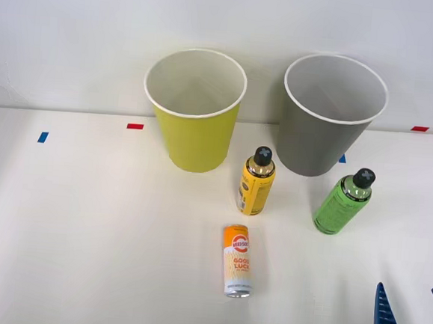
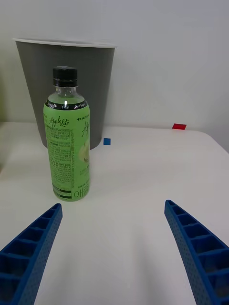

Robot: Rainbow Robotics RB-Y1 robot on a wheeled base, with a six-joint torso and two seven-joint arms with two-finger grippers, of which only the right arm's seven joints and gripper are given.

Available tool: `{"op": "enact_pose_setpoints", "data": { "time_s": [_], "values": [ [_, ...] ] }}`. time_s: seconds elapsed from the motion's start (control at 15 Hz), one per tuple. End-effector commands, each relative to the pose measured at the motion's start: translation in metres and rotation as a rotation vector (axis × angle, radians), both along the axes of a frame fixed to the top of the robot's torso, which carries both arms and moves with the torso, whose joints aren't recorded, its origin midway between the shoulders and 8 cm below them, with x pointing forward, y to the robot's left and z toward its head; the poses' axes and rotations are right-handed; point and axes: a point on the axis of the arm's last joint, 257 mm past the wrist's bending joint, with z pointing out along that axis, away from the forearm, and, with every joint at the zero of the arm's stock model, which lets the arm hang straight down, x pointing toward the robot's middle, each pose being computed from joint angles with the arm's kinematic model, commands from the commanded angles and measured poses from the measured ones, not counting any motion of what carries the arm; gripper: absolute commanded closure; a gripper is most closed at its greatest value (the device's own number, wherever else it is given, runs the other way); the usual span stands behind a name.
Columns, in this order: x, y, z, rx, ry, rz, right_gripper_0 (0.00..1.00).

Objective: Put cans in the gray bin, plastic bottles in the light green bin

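The can (image 1: pixel 237 260) lies on its side near the table's front middle, orange at one end with "Good Luck" lettering. A yellow plastic bottle (image 1: pixel 256 182) stands behind it. A green plastic bottle (image 1: pixel 341 202) (image 2: pixel 68 138) stands to the right, just in front of the gray bin (image 1: pixel 329 114) (image 2: pixel 71 81). The light green bin (image 1: pixel 196 110) stands at the back, left of the gray one. My right gripper (image 1: pixel 410 299) (image 2: pixel 112 238) is open at the front right corner, nothing between its fingers, a short way in front of the green bottle.
Small red (image 1: pixel 134 126) and blue (image 1: pixel 43 137) tape marks dot the white table (image 1: pixel 83 234). Another red mark (image 1: pixel 419 128) sits at the far right edge. A white wall rises right behind the bins. The table's left half is bare.
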Motion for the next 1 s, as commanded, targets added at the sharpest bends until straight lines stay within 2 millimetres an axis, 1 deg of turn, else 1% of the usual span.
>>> {"op": "enact_pose_setpoints", "data": {
  "time_s": [0.07, 1.0],
  "values": [
    [0.0, 0.0, 0.0, 0.0, 0.0, 0.0, 0.26],
    [0.0, 0.0, 0.0, 0.0, 0.0, 0.0, 0.27]
  ]
}}
